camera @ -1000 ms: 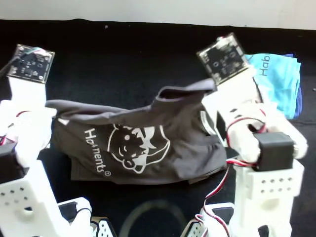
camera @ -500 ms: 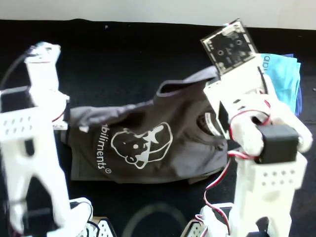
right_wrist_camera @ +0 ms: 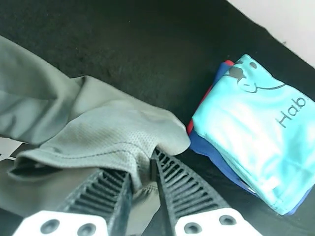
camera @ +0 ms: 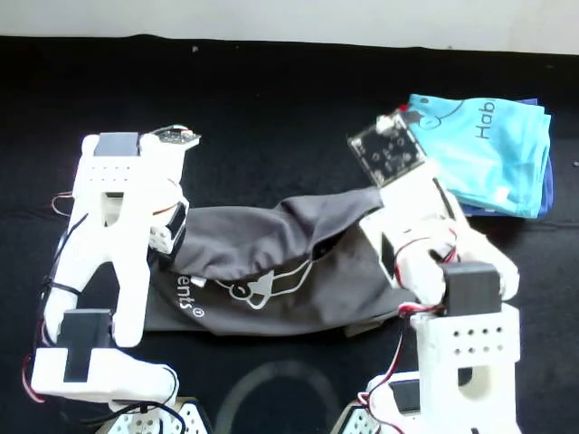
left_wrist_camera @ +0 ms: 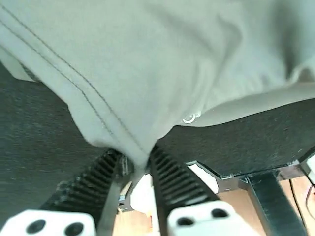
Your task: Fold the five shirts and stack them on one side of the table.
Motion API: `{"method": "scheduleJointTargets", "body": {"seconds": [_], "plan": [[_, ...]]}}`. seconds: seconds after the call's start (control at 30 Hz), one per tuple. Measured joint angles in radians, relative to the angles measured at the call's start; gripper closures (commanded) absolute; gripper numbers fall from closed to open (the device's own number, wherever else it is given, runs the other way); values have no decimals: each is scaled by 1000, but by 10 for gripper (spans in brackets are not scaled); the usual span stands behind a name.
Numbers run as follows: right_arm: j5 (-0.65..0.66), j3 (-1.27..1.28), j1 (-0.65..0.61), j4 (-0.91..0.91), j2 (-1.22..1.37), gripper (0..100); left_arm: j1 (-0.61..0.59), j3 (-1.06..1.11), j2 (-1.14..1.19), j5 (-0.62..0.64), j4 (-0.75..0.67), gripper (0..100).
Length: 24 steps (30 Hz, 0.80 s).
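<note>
A grey shirt (camera: 271, 262) with a white print lies across the middle of the black table, its far half folded over toward the near edge. My left gripper (camera: 167, 249) is starting to open at the shirt's left end; the cloth (left_wrist_camera: 147, 78) is still between its fingers (left_wrist_camera: 162, 172). My right gripper (camera: 375, 226) is shut on the shirt's right end, the hem (right_wrist_camera: 113, 147) caught between its jaws. A stack of folded shirts (camera: 488, 149), cyan on top with blue and red below, sits at the far right (right_wrist_camera: 251, 128).
The black cloth-covered table (camera: 271, 108) stretches behind the shirt. Both arm bases (camera: 452, 362) stand at the near edge. A pale wall strip (camera: 289, 18) runs beyond the table's far edge.
Both grippers have carried the shirt's far edge down and toward the near side, folding it over. The white print is now mostly covered. The arms have lowered.
</note>
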Motion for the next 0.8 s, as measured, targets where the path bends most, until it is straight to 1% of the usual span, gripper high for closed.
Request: {"method": "scheduleJointTargets", "body": {"seconds": [0.2, 0.33, 0.4, 0.5, 0.63, 0.67, 0.8], "plan": [[0, 28, 0, -8, -23, 993, -2, -178, -6, -117, 57, 843], [0, 28, 0, -8, -23, 993, 21, -204, -14, -150, 61, 843], [0, 28, 0, -8, -23, 993, 38, -183, -14, -155, 61, 843], [0, 28, 0, -8, -23, 993, 46, -60, -14, -164, 18, 843], [0, 28, 0, -8, -23, 993, 44, 172, -14, -210, -58, 843], [0, 28, 0, -8, -23, 993, 44, 227, -14, -207, -91, 843], [0, 28, 0, -8, -23, 993, 32, 419, -14, -192, -304, 842]]}}
